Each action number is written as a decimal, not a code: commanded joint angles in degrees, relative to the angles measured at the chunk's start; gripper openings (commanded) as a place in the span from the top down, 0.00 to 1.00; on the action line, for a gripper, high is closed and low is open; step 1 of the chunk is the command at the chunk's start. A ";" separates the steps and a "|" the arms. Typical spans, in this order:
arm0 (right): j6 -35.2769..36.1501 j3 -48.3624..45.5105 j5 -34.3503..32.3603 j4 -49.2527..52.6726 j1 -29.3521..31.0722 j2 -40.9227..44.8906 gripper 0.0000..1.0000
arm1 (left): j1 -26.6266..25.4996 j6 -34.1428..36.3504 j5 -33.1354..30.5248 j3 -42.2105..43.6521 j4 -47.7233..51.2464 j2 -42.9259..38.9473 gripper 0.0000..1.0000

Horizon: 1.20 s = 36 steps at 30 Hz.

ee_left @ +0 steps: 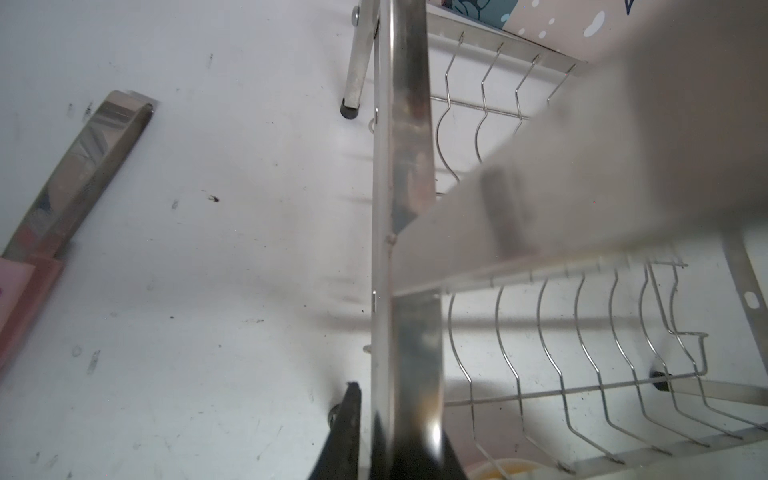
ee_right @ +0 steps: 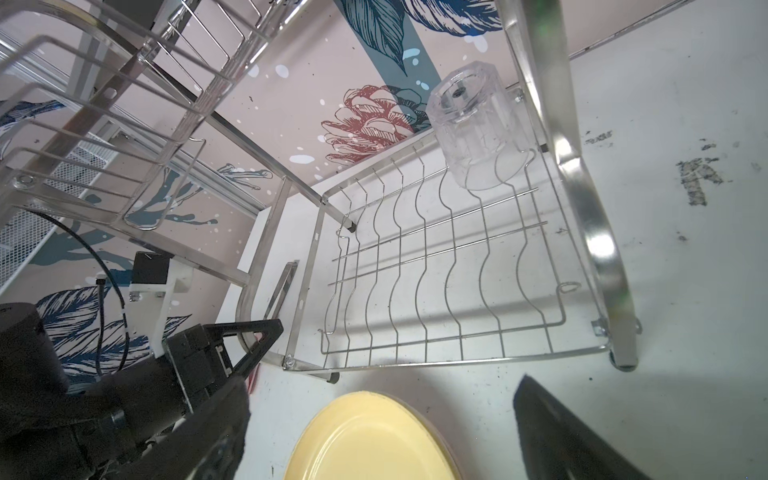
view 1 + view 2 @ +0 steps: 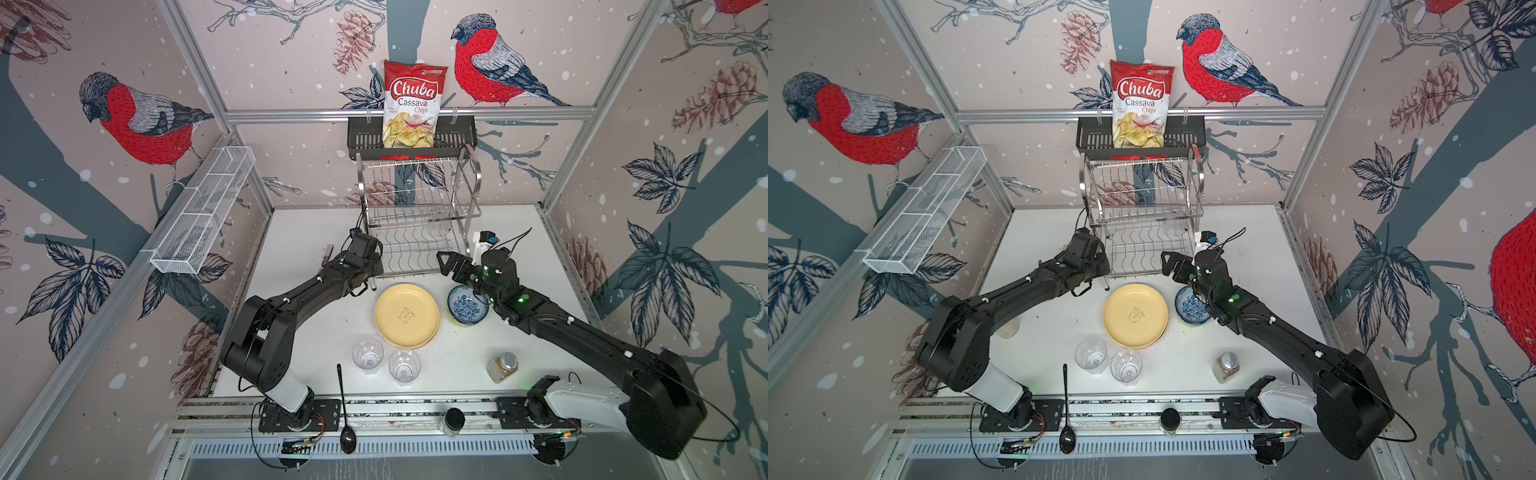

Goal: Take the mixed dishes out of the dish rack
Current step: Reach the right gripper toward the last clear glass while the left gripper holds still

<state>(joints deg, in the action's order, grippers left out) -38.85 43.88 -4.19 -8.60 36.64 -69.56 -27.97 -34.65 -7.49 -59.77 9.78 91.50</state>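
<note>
Shiny dish rack (image 3: 419, 217), left hand (image 2: 262, 343) seemingly clamping its frame, right hand (image 3: 442, 264) open, empty

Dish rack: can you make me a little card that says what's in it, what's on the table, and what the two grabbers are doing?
in rack: one tumbler, upside down, lower tier
on table: yellow plate, blue bowl, two tumblers, upright
left gripper: jaws either side of the rack's side frame; grip unclear
right gripper: open, holding nothing, at the rack's front
not yet done: the tumbler in the rack
</note>
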 commanded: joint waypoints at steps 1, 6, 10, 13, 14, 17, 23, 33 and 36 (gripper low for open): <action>2.65 1.61 0.14 -1.40 0.55 -1.88 0.01 | 0.02 -0.41 3.04 -0.34 1.87 -0.78 0.95; 4.29 5.06 -0.59 -0.43 1.41 -7.76 0.01 | 0.02 -0.31 3.83 -0.53 2.30 -1.67 0.96; 6.03 8.42 -1.53 0.02 1.97 -12.31 0.01 | 0.02 -0.09 4.80 -0.31 2.34 -1.86 0.96; 7.91 11.46 -4.31 0.99 2.20 -15.56 0.01 | 0.02 0.04 5.33 -0.11 2.41 -1.77 0.96; 8.68 12.49 -5.31 1.20 2.14 -16.71 0.01 | 0.02 0.11 5.53 -0.03 2.36 -1.76 0.96; 10.35 14.90 -8.38 1.70 1.96 -19.91 0.01 | 0.02 0.30 5.98 0.10 2.17 -1.73 0.95; 10.90 19.67 -8.25 2.82 0.28 -26.36 0.01 | 0.02 0.90 6.87 0.59 1.80 -1.77 0.95; 11.89 25.47 -10.00 4.99 -2.39 -33.82 0.01 | 0.02 1.53 8.43 1.07 1.00 -0.91 0.95; 11.20 25.55 -9.61 4.73 -3.47 -35.05 0.01 | 0.02 1.52 8.53 0.88 1.02 -0.81 0.94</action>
<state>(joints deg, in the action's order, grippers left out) -27.20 68.88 -12.99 -4.19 33.67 -103.85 -27.94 -34.04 -4.05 -58.74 9.54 90.41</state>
